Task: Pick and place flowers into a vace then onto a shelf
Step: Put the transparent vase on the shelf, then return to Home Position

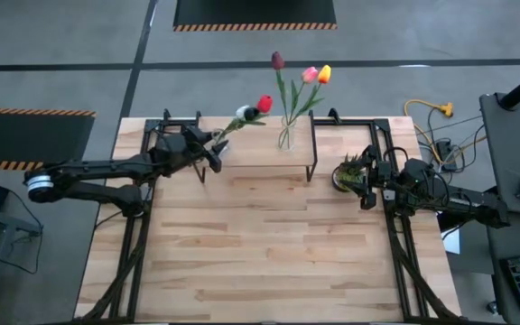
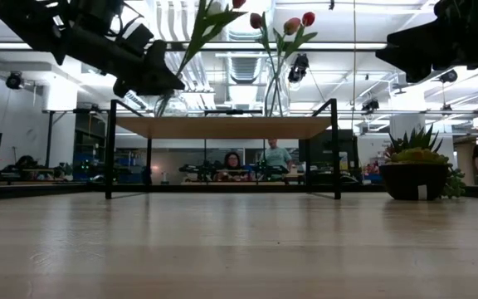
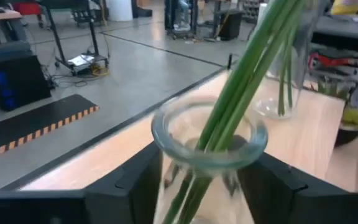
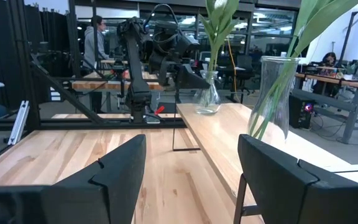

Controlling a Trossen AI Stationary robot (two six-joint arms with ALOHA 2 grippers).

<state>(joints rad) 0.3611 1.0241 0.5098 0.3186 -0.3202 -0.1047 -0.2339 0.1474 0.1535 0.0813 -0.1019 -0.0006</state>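
The left gripper point(image 1: 213, 153) sat at the left end of the shelf point(image 1: 251, 153), its fingers point(image 3: 135, 180) closed around a small round glass vase point(image 3: 207, 155) whose open mouth rose just ahead of the wrist camera. Green stems point(image 3: 241, 81) stood bunched in that vase and leaned away from the gripper, ending in a red tulip point(image 1: 264, 103) and a white tulip point(image 1: 245, 113) that hung out past the shelf's far edge. In the low view the held vase point(image 2: 171, 104) appeared at or just above the shelf top; whether it touched the board could not be told. Further along the shelf from the left gripper, near the board's right end, a taller clear vase point(image 1: 284, 137) stood upright on the wood, carrying a dark maroon tulip point(image 1: 277, 60), a pink tulip point(image 1: 310, 75) and an orange-yellow tulip point(image 1: 324, 73). The right gripper point(image 1: 366, 190) waited off the shelf's right end, over the tabletop point(image 1: 269, 244), its fingers point(image 4: 110, 174) spread wide and holding nothing. A spiky green potted plant point(image 1: 350, 171) in a dark bowl sat just beside that gripper, between it and the shelf's right leg. From the right wrist view the tall vase point(image 4: 277, 99) stood nearest on the board, with the small vase point(image 4: 207, 93) and the left arm beyond it.
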